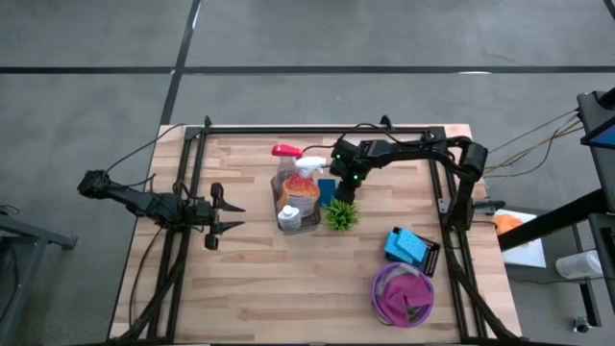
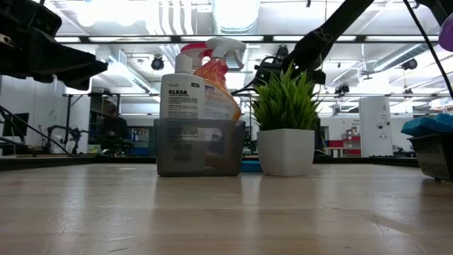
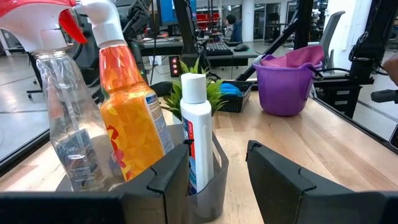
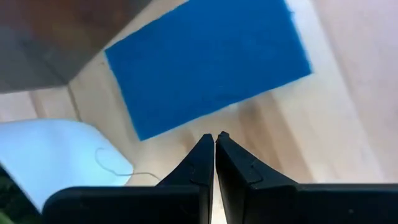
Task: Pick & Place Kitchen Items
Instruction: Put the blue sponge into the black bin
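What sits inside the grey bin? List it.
The grey bin holds a clear spray bottle, an orange spray bottle and a white bottle. Its floor is hidden.

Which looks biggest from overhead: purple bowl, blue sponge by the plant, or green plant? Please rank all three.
Largest to smallest in the high view:
1. purple bowl
2. green plant
3. blue sponge, though the right arm partly covers it, so its place below the plant is unsure.

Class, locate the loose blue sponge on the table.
In the high view, the blue sponge lies flat mid-table, between the grey caddy and the potted plant, under the right gripper.
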You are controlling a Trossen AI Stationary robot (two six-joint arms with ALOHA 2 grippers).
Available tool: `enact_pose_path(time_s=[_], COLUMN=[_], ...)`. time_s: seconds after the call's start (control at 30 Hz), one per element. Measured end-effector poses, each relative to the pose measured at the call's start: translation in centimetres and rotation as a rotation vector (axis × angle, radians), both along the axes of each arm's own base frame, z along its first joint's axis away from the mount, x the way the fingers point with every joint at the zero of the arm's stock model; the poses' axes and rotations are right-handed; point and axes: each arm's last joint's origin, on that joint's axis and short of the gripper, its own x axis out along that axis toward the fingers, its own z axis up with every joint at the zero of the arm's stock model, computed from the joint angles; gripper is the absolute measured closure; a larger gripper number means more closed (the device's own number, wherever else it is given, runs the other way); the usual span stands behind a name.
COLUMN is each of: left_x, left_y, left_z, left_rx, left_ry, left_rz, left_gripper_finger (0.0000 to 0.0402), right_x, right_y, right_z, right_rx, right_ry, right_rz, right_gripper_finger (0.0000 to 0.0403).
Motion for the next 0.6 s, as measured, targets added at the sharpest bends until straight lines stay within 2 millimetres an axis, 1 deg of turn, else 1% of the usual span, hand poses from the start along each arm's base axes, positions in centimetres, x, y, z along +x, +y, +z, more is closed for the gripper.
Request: enact_pose_path(time_s=[0.13, 0.33, 0.5, 0.6], left_x=[0.0, 0.0, 0.0, 0.0], left_y=[0.0, 0.0, 0.0, 0.0], left_z=[0.0, 0.0, 0.0, 0.0], left_rx=[0.000, 0.000, 0.000, 0.000], left_ry=[0.000, 0.000, 0.000, 0.000], left_rz=[0.000, 0.000, 0.000, 0.000], left_gripper_finger=[0.0239, 0.0239, 0.0239, 0.0239], right_x=[0.3, 1.2, 2.1, 2.3], right_y=[0.4, -0.5, -1.1, -1.5], right_z=[0.1, 1.3, 2.7, 3.2], right_rx=[-0.001, -0.150, -0.188, -0.197], right_ry=[-0.019, -0.032, -0.079, -0.095], right_rz=[0.022, -0.031, -0.029, -0.035], right_gripper_finger=[0.0385, 0.0385, 0.0385, 0.0385])
